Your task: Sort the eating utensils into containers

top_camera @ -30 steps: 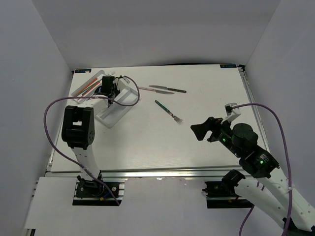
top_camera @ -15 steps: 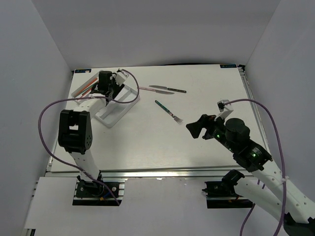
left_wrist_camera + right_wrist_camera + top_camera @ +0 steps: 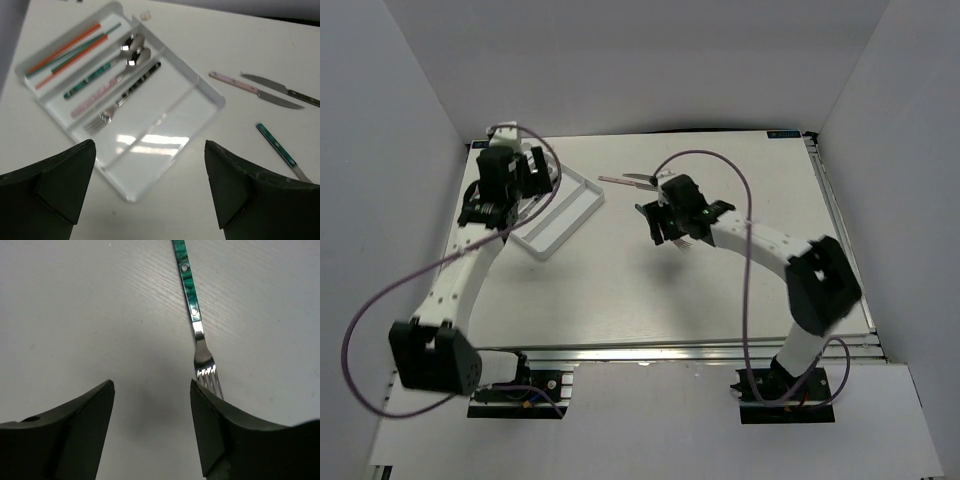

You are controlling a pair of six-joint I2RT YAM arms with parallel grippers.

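Right pincer [image 3: 152, 390]: jaws spread wide, nothing between them, only bare table [image 3: 75, 300] in the gap. The teal-handled fork [image 3: 192, 305] lies flat just ahead of your right finger [image 3: 210, 420], tines beside that fingertip and handle running straight away from it; you cannot tell whether tines and finger touch. Left pincer [image 3: 150, 150]: also wide and holding nothing, hanging over the near corner of the white tray [image 3: 150, 130]. Ahead and to its left, the tray's far-left lane holds orange and teal chopsticks [image 3: 65, 52]. Next to those lie two spoons [image 3: 95, 75], one teal-handled and one pink, then a dark-handled fork [image 3: 145, 75]. The wide lane nearest this pincer is bare. Off to its right, outside the tray, two knives [image 3: 235, 82] rest on the table.
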